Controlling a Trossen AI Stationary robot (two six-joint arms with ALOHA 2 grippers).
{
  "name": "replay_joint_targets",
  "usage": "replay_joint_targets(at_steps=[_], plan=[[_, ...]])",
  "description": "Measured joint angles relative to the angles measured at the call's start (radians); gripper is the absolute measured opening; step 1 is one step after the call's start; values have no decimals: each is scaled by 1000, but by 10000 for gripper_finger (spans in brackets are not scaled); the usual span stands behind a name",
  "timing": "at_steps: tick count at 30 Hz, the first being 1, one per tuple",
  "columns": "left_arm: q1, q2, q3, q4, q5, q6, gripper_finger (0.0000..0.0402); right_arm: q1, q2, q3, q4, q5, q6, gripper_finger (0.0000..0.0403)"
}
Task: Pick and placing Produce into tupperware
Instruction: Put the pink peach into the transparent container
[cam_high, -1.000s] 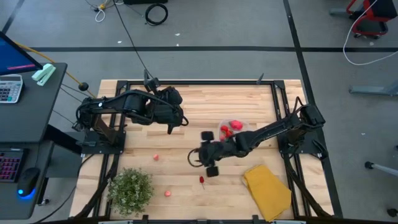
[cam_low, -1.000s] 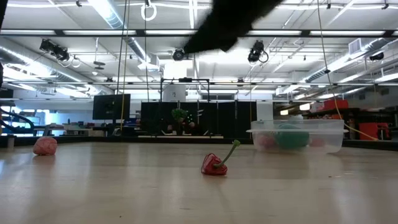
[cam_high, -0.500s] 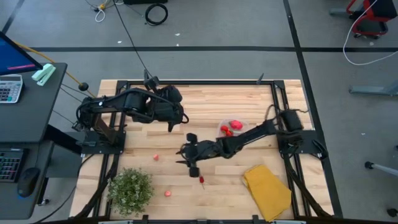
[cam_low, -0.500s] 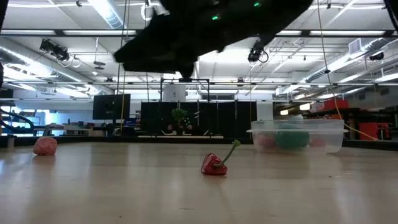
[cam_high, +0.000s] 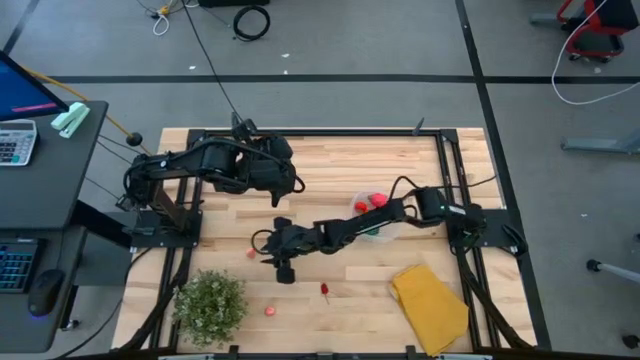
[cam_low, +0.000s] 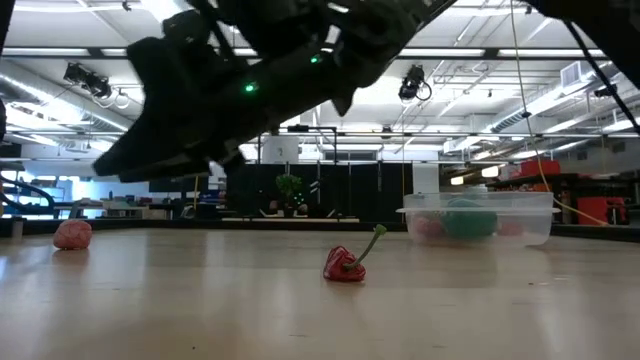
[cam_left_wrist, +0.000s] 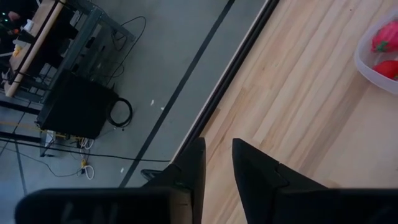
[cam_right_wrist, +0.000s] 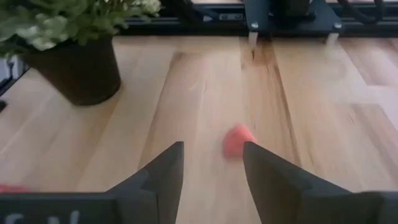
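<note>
Produce partly sorted. Loose on the table, nearest the front edge: one pink piece (cam_high: 270, 310) beside the plant (cam_high: 211, 303), then a red pepper (cam_high: 324, 290) with green stem, then a pink piece (cam_high: 251, 253) further in. Right gripper (cam_high: 282, 262) reaches across mid-table, fingers apart and empty, the third piece lying just ahead of them in its wrist view. Judgement: that piece is the next pick. Tupperware (cam_high: 392, 232) sits beyond, toward the right arm's base, already holding several red pieces and one green. Left gripper (cam_high: 278, 196) waits at the far left, fingers slightly apart, holding nothing. At least three pieces remain.
</note>
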Motion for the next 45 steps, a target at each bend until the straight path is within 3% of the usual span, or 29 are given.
replay_joint_targets(at_steps=[14, 28, 45], plan=[[0, 0, 0, 0, 0, -1, 84, -22, 200, 241, -29, -12, 1, 174], [-3, 0, 0, 0, 0, -1, 83, -52, 209, 247, -120, 21, 18, 174], [-3, 0, 0, 0, 0, -2, 84, -32, 209, 246, -36, 41, -10, 174]])
